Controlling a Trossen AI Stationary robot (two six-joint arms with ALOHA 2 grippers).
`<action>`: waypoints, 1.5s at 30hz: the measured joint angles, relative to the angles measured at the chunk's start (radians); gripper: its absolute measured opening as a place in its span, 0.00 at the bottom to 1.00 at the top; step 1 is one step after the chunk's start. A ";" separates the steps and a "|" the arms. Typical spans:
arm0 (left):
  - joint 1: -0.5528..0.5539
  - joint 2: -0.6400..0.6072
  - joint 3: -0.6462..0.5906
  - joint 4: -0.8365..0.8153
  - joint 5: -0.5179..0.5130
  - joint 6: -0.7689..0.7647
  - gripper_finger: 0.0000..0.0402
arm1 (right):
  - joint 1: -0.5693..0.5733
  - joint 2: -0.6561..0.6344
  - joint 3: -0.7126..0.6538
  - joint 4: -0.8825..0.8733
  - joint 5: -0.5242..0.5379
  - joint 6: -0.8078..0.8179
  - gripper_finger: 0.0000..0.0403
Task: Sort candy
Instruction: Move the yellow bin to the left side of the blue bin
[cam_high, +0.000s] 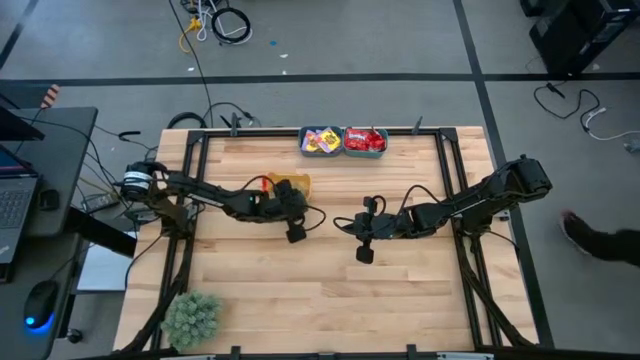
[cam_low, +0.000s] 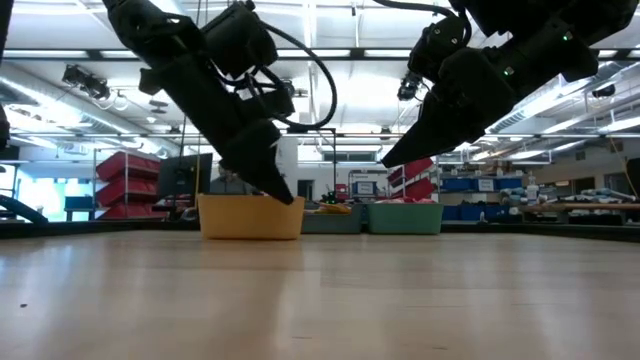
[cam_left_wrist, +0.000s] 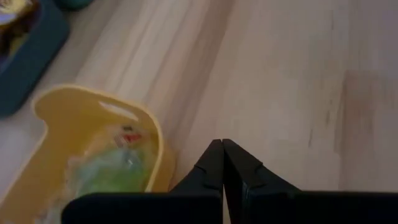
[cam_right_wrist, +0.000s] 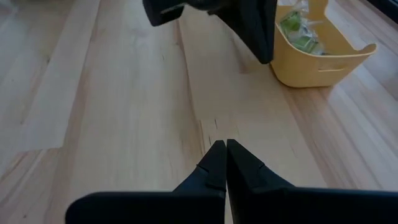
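Both tools closed, nr yellow bin (cam_right_wrist: 317, 59)

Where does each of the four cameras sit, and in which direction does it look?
High view: above the table, looking straight down; both arms show, left gripper beside the yellow bin, right gripper mid-table.
Low view: at tabletop height, looking level into the room; both arms descend from above.
Left wrist view: on the left arm, looking past its shut fingers at the yellow bin with pale green candy.
Right wrist view: on the right arm, looking past its shut fingers across the wood.
Shared: all four views show the yellow bin.
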 joint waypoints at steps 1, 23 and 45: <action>0.004 0.002 0.000 0.015 -0.001 0.003 0.00 | 0.000 0.000 0.000 0.000 0.000 0.000 0.00; 0.093 0.047 0.000 -0.092 -0.264 0.109 0.00 | 0.003 0.000 0.000 -0.015 0.000 0.023 0.00; 0.131 -0.173 -0.134 -0.274 -0.195 -0.046 0.00 | 0.005 0.000 0.000 -0.008 0.001 0.024 0.00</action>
